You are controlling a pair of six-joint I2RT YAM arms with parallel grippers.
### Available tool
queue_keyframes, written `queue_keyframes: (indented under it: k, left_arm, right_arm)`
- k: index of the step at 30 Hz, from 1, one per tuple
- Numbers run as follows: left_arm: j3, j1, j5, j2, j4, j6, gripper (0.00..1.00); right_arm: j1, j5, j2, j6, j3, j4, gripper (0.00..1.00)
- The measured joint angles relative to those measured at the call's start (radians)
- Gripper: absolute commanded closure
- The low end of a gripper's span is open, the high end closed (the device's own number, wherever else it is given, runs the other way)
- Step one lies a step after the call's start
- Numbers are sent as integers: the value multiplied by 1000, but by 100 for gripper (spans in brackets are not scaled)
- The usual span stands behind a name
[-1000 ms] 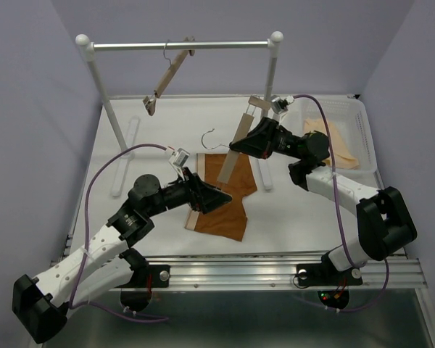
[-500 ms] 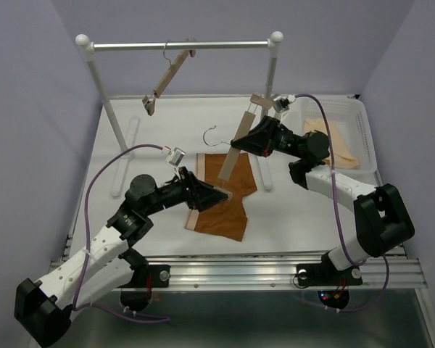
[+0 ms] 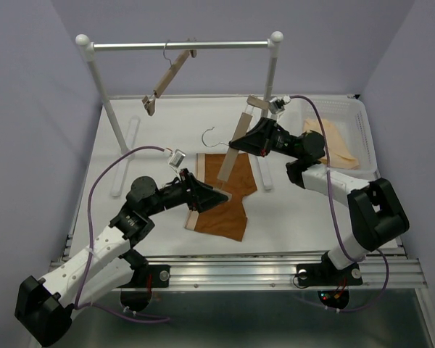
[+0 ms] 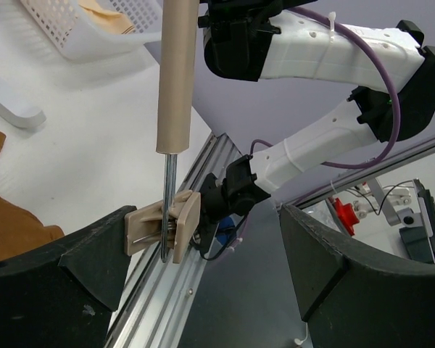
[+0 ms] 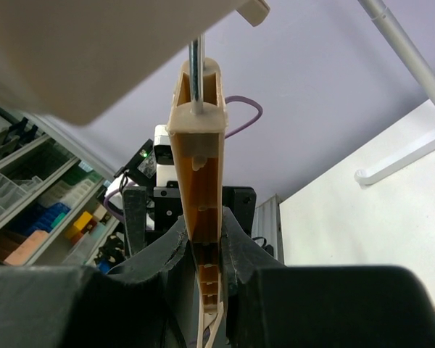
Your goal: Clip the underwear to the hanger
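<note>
While your right gripper is clamping the hanger partway along its wooden bar, it is holding the bar tilted, with the wire hook off to its left and the lower end slanting down and away from it toward your left gripper. The right wrist view is showing both fingers pressed against the hanger, so that grasp is looking firm.

Your left gripper is standing wide open and holding nothing. The left wrist view is showing the hanger's lower clip hanging in the gap between its fingers, touching neither of them as far as you can tell. The underwear is lying flat on the table directly below this gripper, spreading out toward the arm bases and toward your right gripper.

Judging from that, you are only at the approach stage. No fabric is sitting in either clip, and the underwear is not lifted off the table. The clip at the upper end, just behind your right gripper, is hanging bare too. You are probably looking at squeezing the lower clip open next, feeding an edge of the underwear into it, then doing the same at the other end.

Beyond your right gripper, a basket is holding a pale peach garment; leave it alone.
</note>
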Motion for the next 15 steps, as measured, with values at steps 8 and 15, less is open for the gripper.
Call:
queue_keyframes:
  k: [8,15]
  left_arm:
    - [-28,0,1,1,31,-23,17]
    - [-29,0,1,5,35,-37,23]
  right_arm:
    - [0,3,50,47,0,18,99]
    - [0,8,69,82,-2,24,99]
